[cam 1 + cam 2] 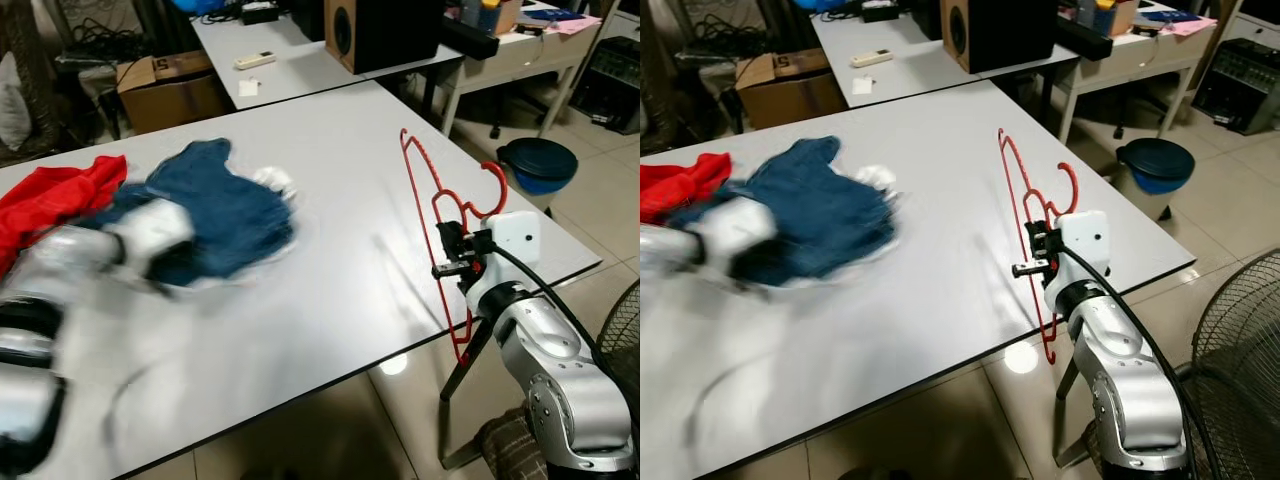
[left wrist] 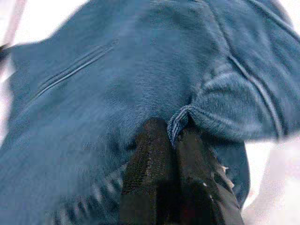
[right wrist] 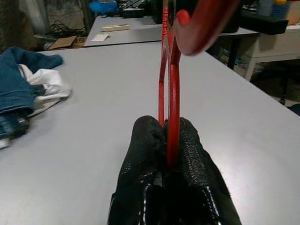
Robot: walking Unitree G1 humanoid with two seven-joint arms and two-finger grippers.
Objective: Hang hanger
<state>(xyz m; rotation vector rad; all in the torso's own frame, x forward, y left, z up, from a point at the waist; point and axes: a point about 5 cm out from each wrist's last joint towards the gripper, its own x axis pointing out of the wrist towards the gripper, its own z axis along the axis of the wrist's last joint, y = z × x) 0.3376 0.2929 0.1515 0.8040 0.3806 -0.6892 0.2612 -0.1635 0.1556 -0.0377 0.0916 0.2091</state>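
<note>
Nearest the camera, at the table's (image 1: 330, 300) front right edge, the right gripper (image 3: 169, 140) has its black fingers clamped together on the red hanger (image 1: 440, 225), which stands upright above the tabletop with its hook (image 1: 494, 180) curling toward the robot's right. On the left, the blurred silver left arm (image 1: 90, 260) reaches over the white surface, and its gripper (image 2: 176, 140) has its fingers pinched shut on a fold of blue denim garment (image 1: 225, 205). Beside that lies a red cloth (image 1: 55, 200) at the table's left edge. Farther back stand a second table (image 1: 300, 60) carrying a speaker (image 1: 375, 30) and a remote (image 1: 255, 60), a cardboard box (image 1: 170, 90), and a blue bin (image 1: 540, 165) on the tiled floor.
</note>
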